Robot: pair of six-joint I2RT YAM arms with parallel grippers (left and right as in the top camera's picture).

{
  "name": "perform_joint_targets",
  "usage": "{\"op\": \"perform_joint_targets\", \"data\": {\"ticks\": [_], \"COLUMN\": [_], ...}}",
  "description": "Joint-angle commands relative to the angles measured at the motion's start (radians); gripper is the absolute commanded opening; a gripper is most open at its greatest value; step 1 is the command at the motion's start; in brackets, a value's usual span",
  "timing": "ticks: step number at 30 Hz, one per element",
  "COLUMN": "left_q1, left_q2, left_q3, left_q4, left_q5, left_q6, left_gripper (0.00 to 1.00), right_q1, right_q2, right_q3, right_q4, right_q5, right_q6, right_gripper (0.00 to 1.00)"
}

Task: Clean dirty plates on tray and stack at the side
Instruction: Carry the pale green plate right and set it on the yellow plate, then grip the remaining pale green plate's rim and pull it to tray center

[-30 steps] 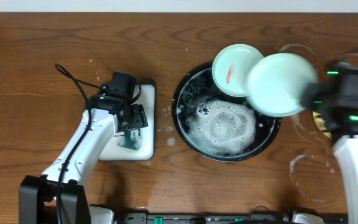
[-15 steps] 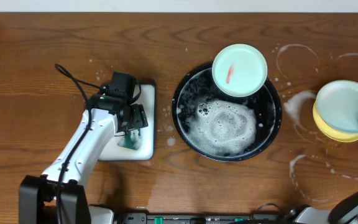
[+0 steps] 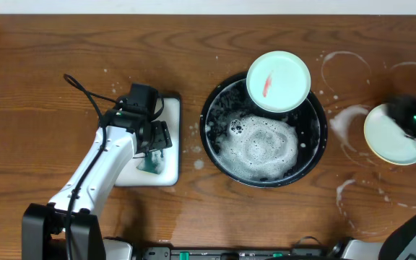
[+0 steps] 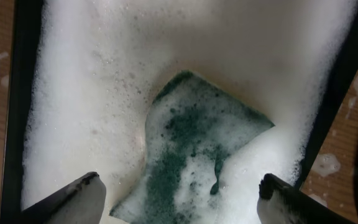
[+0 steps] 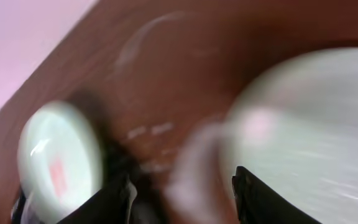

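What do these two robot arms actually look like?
The left arm has white tubular links, black joints, a small green light and a black cable looping behind it. The right arm is blurred, black with green lights. The fingers are dark and blunt.

Wooden table [image 3: 49, 58]: tray [image 3: 206, 137], dish [image 3: 170, 108], stacked plates [image 3: 388, 141]
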Motion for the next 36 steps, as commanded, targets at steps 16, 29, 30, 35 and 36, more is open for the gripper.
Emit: {"op": "perform_joint_targets", "data": {"ticks": [16, 29, 30, 35, 36], "left_q1": [0.004, 0.004, 0.004, 0.004, 0.004], "left_q2": [0.001, 0.001, 0.001, 0.001, 0.001], "left_q3": [-0.002, -0.002, -0.002, -0.002, -0.002], "left_q4": [-0.003, -0.003, -0.003, -0.003, -0.003], "left_q5": [-0.005, -0.005, -0.005, -0.005, -0.005], "left_q6": [0.002, 0.003, 0.003, 0.003, 0.002], "left_gripper": [0.82, 0.82, 0.82, 0.82, 0.82], "right_q1": [0.623, 0.620, 0.620, 0.620, 0.620], "right_q2": [0.404, 0.367, 0.343, 0.213, 0.193], "right_q3": [0.005, 0.005, 0.005, 0.005, 0.005], "right_q4": [0.393, 0.260, 0.227, 0.026, -0.015], "right_q5": [0.366, 0.299, 0.299, 0.299, 0.299], "right_q6": [-0.134, 0.014, 0.014, 0.054, 0.071], "right_gripper": [0.58, 0.01, 0.01, 0.01, 0.01]}}
